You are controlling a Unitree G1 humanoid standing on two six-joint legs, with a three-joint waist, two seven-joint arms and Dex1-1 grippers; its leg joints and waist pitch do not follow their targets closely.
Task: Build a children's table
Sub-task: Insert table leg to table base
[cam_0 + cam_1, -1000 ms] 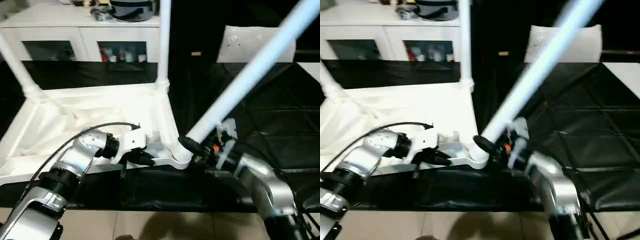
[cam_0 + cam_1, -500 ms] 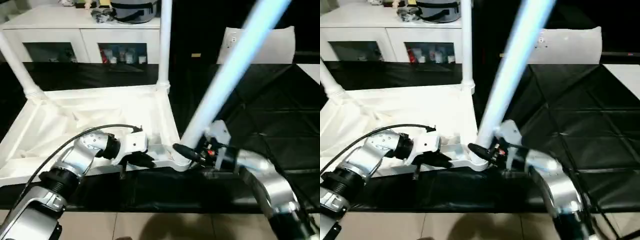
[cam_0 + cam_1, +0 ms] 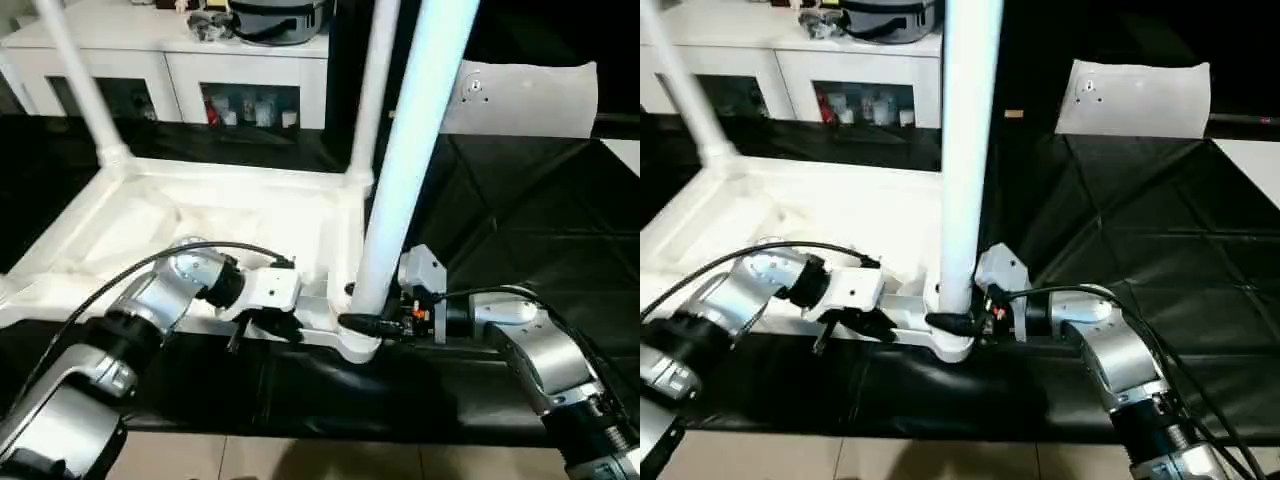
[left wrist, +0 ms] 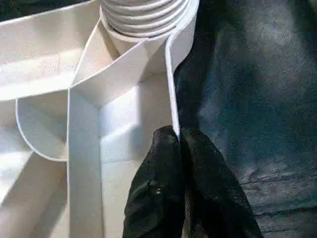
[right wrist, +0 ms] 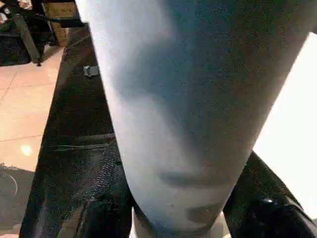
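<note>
Pinching the upturned tabletop (image 3: 200,215) rim with your left end effector (image 4: 178,144), you are clamping the right end effector (image 3: 365,325) around a leg (image 3: 405,170), keeping it upright over its corner socket (image 3: 355,345).

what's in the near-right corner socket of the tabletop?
A white leg, standing upright, right hand closed around its base. Its lower end inside the socket is covered, so seating depth isn't visible.

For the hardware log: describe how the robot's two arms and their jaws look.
Both forearms are silver metal cylinders with black joint rings. The left arm carries a white wrist block and a thin black cable looping over it. The right arm has a white wrist bracket with small orange-red parts and a black cable. The jaws on each are glossy black.
</note>
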